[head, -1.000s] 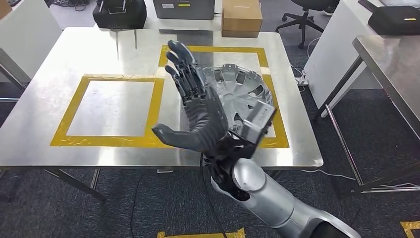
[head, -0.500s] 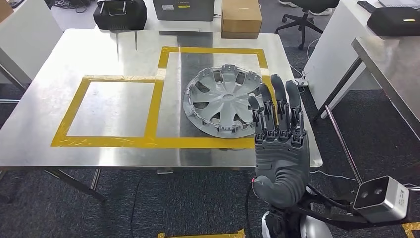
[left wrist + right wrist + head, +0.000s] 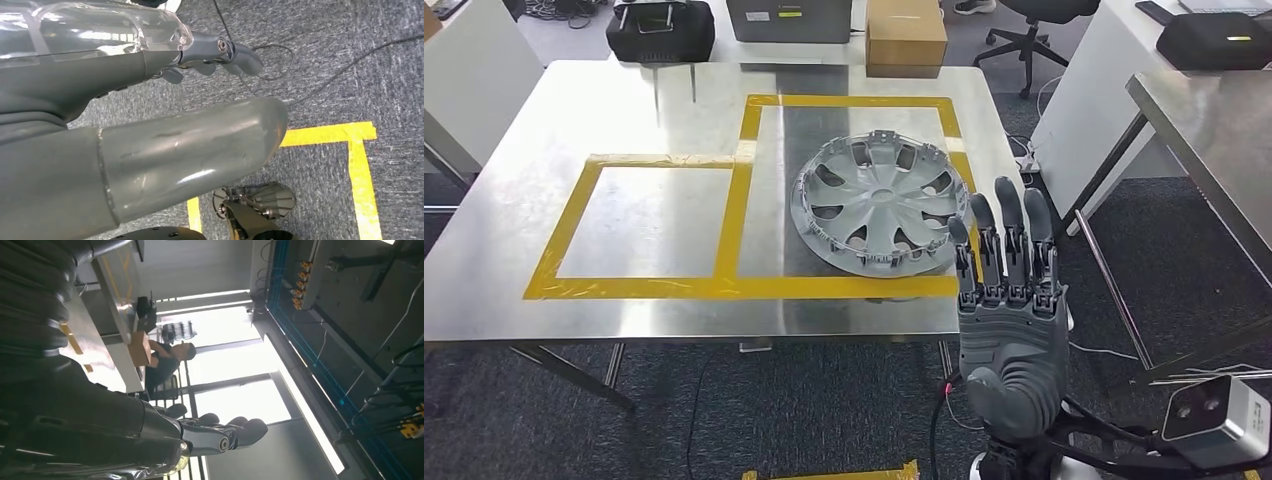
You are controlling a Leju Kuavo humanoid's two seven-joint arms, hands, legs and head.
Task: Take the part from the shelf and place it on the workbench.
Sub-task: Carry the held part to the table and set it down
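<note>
Placement looks finished to us: the grey plastic hubcap with spoke cut-outs (image 3: 880, 203) lies flat on the shiny steel workbench (image 3: 674, 90), inside the right-hand of two yellow tape squares (image 3: 746, 130), presumably the spot marked for it. Our right hand (image 3: 1009, 305) is raised just off the hubcap's near right edge, fingers straight and spread, holding nothing, which we judge fits a release. Our left hand (image 3: 150, 115) hangs over dark carpet with yellow floor tape (image 3: 360, 165); we cannot tell how far open it is. Beyond the hubcap, a closed brown cardboard box (image 3: 906, 35) hides its contents.
</note>
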